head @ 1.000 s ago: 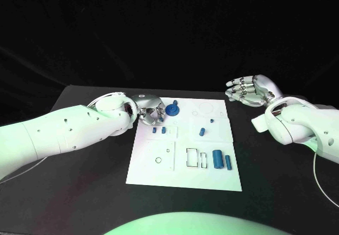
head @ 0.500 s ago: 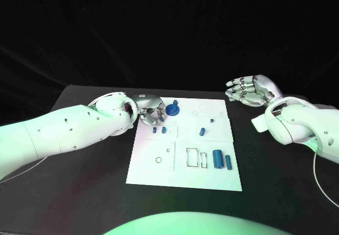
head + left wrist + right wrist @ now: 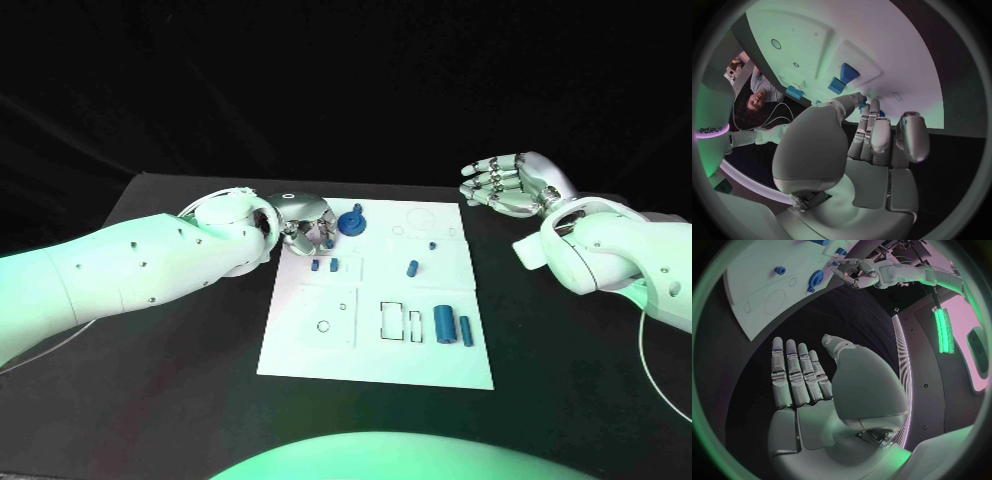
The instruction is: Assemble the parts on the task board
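Both hands raised: left hand (image 3: 307, 227) fingers pinch blue part (image 3: 355, 219) (over task board (image 3: 378, 345)); right hand (image 3: 512, 183) spread, empty

task board (image 3: 378, 345): smooth matt white | parts (image 3: 446, 326): blue plastic | table (image 3: 173, 370): matt black

Dim scene, fisheye-warped wrist views

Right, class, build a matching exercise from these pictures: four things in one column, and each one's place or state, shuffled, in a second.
Column one:
1. left hand
2. right hand
3. task board
4. two long blue cylinders

Column two:
A. lying side by side near the board's right edge
B. white, flat in the middle of the black table
C. fingers spread, holding nothing, off the board
D. fingers curled at the blue part at the board's far left

Pairs: 1-D, 2-C, 3-B, 4-A
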